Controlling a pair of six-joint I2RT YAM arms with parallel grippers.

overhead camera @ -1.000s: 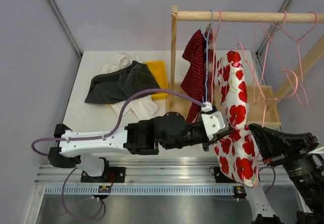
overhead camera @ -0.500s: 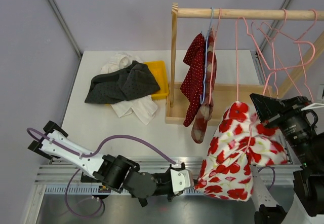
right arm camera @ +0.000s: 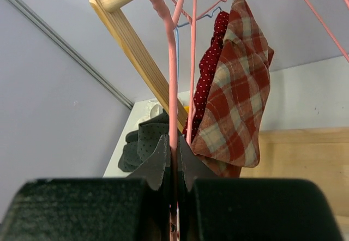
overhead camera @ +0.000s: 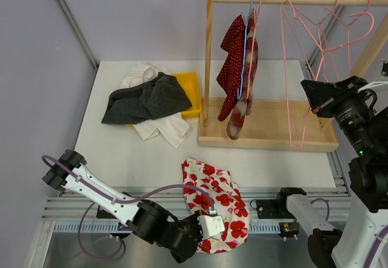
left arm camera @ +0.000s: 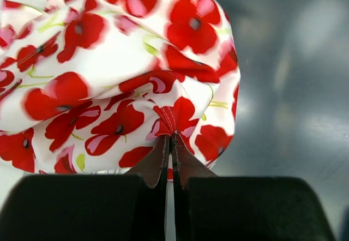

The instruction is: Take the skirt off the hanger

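Nearest, left claw: pinched shut on a seam of the skirt.
skirt: off its hanger, crumpled on the near edge of the bench, partly over the front rail.
right claw: closed on the wire of a pink hanger.
hanger: unhooked from the rod of the wooden rack.
far left: heap of clothes on the bench.

One poppy skirt is lying out front. Two garments are hanging on one wooden rack: one dotted red garment, one plaid garment. One blue hanger and at least three pink hangers are hanging, exact count unclear. One yellow bin and two piled garments, one dark garment and one white garment, are sitting on the left.
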